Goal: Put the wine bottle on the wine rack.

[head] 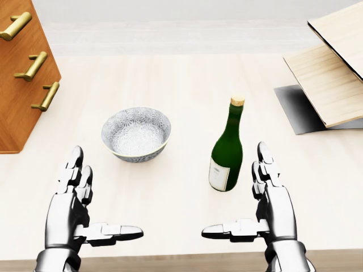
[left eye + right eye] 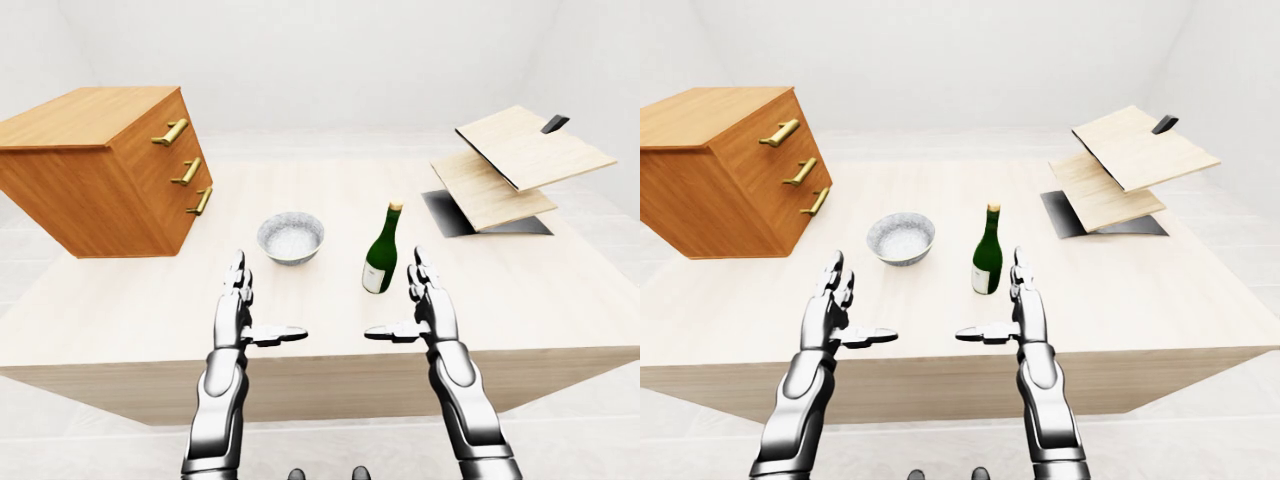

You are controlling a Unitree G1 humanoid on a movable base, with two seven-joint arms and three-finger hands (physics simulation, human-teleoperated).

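A green wine bottle (image 1: 227, 148) with a cork top and white label stands upright on the pale wooden table (image 1: 187, 79), right of centre in the head view. The wine rack (image 2: 512, 165), made of slanted light wood boards on a dark base, sits at the table's upper right. My right hand (image 1: 252, 195) is open just below and right of the bottle, thumb pointing left, not touching it. My left hand (image 1: 93, 198) is open near the table's lower edge, below the bowl.
A patterned grey bowl (image 1: 136, 134) stands left of the bottle. A wooden drawer chest (image 2: 105, 165) with brass handles occupies the table's upper left. The table's near edge (image 2: 320, 365) runs just under my wrists.
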